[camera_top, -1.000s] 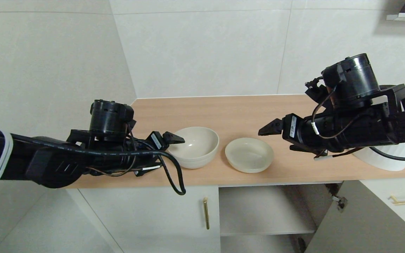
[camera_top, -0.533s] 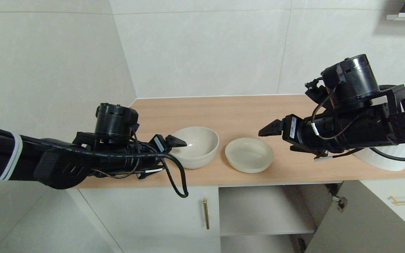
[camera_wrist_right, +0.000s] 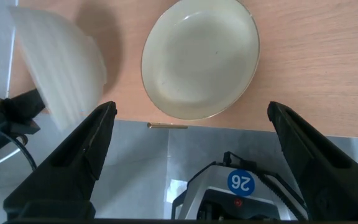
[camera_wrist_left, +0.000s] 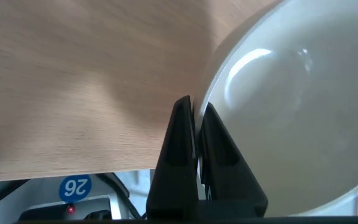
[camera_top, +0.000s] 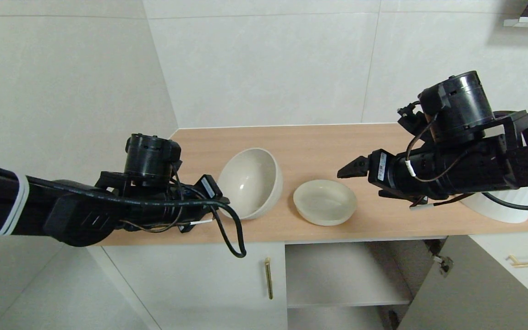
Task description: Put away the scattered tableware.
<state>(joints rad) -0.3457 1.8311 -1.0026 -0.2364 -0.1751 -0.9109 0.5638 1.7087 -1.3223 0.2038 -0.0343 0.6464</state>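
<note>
Centre-left of head view: left gripper [camera_top: 220, 200] w/ jaws pinched narrow on the rim of a deep cream bowl [camera_top: 250, 182]. The bowl is tipped steeply, opening toward frame left, lower edge at the wooden counter [camera_top: 319, 142]. Just right of it, not touching, a shallow dish [camera_top: 324, 201] sits flat, and the right gripper [camera_wrist_right: 191, 107] hangs near the dish at centre-right, jaws spread wide & empty.
</note>
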